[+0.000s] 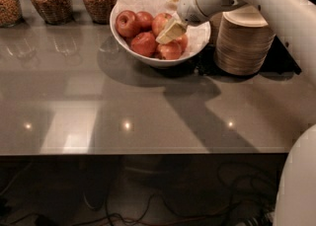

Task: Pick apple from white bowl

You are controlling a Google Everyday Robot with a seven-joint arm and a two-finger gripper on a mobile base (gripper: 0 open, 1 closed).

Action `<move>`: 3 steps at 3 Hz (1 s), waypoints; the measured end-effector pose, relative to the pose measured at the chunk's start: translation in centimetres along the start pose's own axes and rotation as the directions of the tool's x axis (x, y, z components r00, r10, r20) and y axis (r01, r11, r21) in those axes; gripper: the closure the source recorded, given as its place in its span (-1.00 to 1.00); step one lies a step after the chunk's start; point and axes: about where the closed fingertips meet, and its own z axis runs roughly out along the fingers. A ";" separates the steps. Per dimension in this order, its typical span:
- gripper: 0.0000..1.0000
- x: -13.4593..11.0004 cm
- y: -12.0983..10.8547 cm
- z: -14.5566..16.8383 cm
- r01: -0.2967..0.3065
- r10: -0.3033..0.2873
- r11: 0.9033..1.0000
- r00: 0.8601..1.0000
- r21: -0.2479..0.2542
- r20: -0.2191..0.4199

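Presently the claw [171, 31] hangs over the right side of the bowl [158, 63] on the table [98, 111]. The nearest apple [169, 51] lies in the bowl just below its tip, toward the camera. The claw is part open.

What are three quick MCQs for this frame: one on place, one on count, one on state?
1. Where is the gripper? A over the paper stack; B over the bowl, at the apples; C out of view.
2. How many jars? A one; B three; C six.
3. The bowl is: A overturned; B empty; C upright, holding apples.
Key: 1 B, its tip sits among the apples; 2 B, three stand along the back left; 3 C, red apples rest inside.
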 end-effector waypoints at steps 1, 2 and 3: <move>-0.34 0.0 0.0 1.2 -0.001 0.001 1.000 1.000 -0.015 0.001; -0.28 -0.1 -0.1 1.2 -0.002 0.002 1.000 1.000 -0.017 0.000; 0.10 0.0 0.0 1.4 -0.005 0.005 1.000 1.000 -0.023 -0.006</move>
